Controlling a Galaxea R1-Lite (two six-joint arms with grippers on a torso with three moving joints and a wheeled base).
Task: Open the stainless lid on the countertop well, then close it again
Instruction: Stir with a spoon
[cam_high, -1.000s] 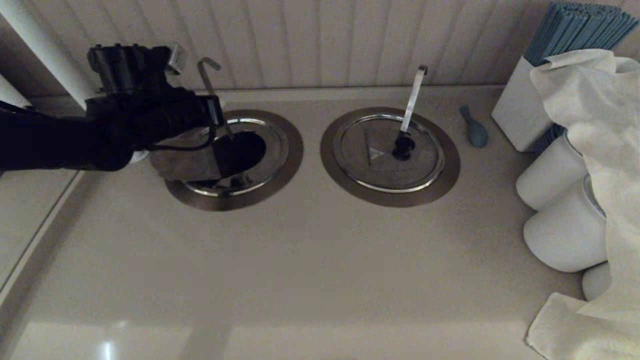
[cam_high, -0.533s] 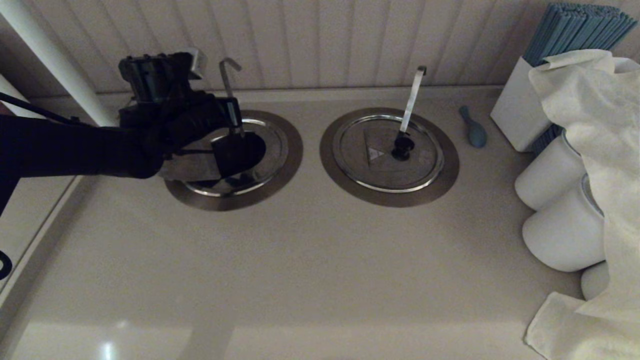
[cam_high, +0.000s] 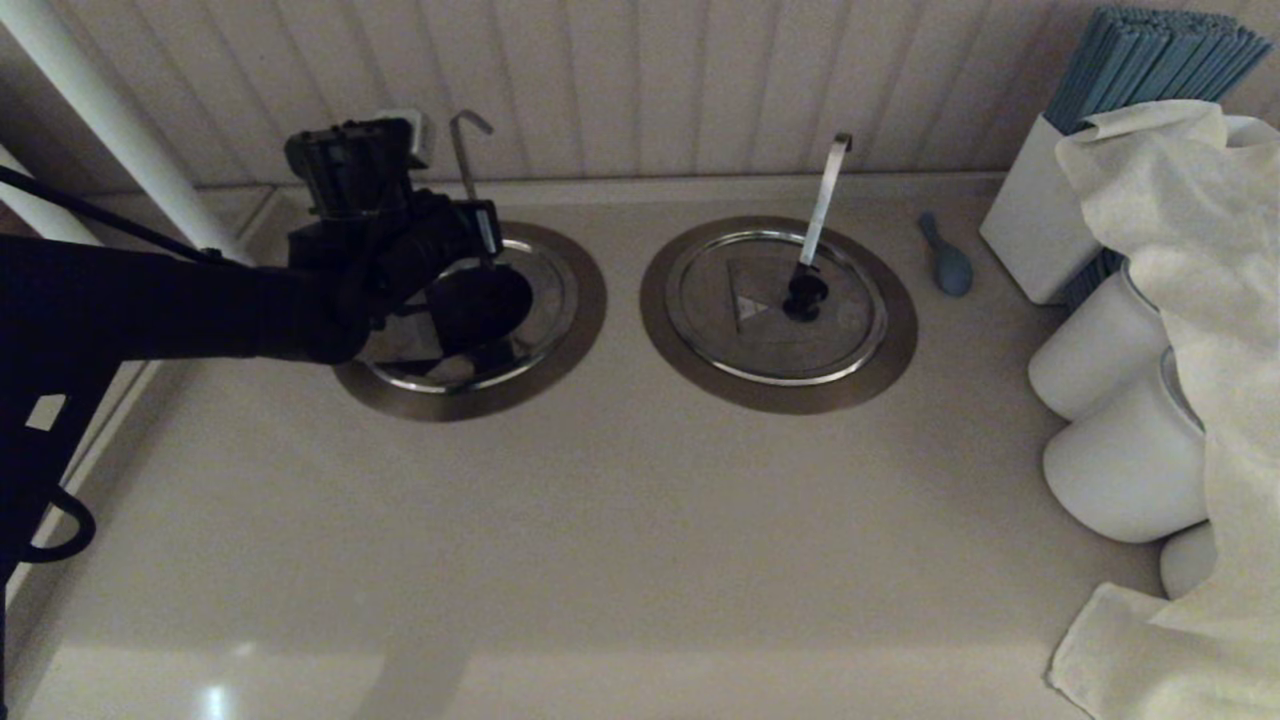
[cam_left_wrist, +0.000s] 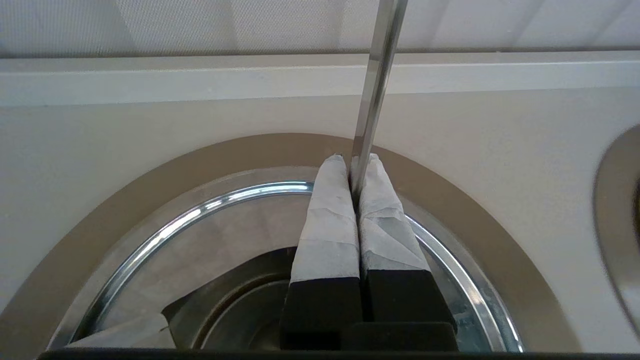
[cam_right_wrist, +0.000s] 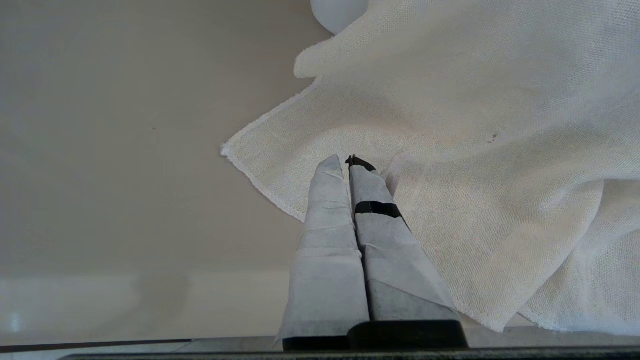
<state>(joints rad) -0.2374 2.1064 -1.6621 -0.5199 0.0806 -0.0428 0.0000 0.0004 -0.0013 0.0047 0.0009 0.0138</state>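
Currently left gripper (cam_left_wrist: 356, 162) over the countertop well (cam_high: 570, 330), fingers (cam_left_wrist: 327, 220) pinched on the ladle handle (cam_left_wrist: 372, 95). Stainless lid (cam_high: 400, 340) sits folded up below them, well partly open. Right gripper (cam_right_wrist: 348, 162) parked over white cloth (cam_right_wrist: 475, 150) on bench (cam_high: 600, 550), fingers closed, empty.

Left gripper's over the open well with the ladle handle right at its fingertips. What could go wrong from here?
1. The left gripper looks pinched shut on the ladle handle. A sideways move could drag or tip the ladle in the countertop well.
2. The stainless lid has its half folded up, and nothing visibly holds it. It may slam down on the handle or the fingers.
The right gripper is parked, shut, over the white cloth.
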